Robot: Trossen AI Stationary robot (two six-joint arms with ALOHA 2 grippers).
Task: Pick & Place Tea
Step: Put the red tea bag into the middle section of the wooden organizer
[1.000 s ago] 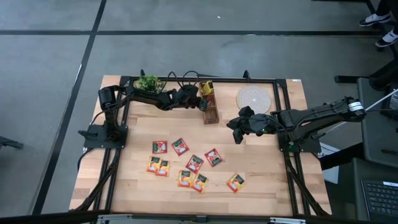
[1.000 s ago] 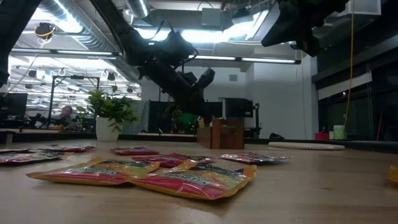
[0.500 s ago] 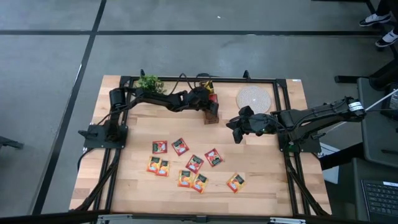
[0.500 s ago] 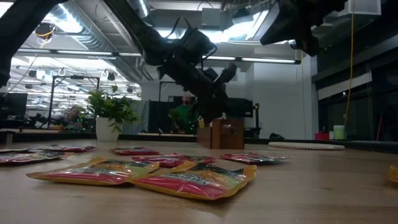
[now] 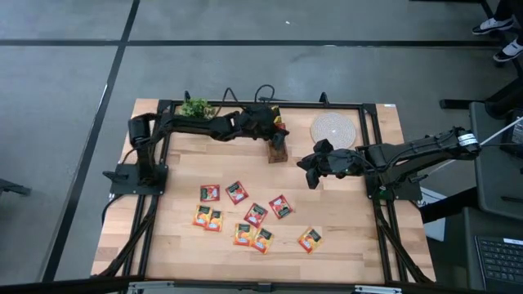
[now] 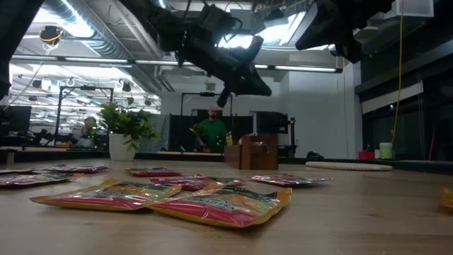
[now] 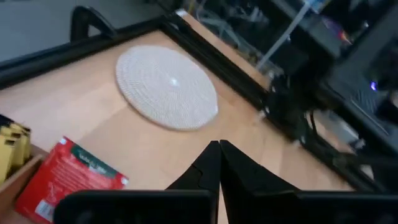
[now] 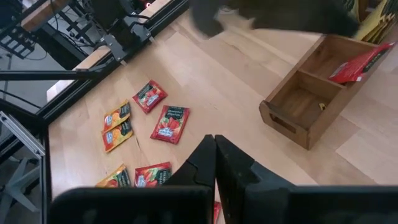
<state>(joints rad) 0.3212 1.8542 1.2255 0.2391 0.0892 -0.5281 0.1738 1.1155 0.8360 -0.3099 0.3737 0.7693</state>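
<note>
where glossy flat square sachets [image 5: 245, 214] lie, pale wood table [image 5: 343, 237] shows grain.

Overhead shot is evenly lit, soft, hardly any shadows on the tabletop [image 5: 343, 237]. The low cam is backlit: ceiling strip lights [image 6: 92, 62] from 10 to 1 o'clock glare hard, so the arms go to black silhouettes. Nearest tea packets [image 6: 212, 202] look soft. Both wrist cams are a bit blurry, especially the close pincer fingers [image 7: 211, 171].

- A wooden counter [image 5: 343, 237] is framed by black rails.
- Tea sachets [image 5: 245, 214] are scattered near its front edge.
- A wooden box [image 5: 277, 149], woven mat [image 5: 333, 129] and potted plant [image 5: 195, 109] are set along the back edge.
</note>
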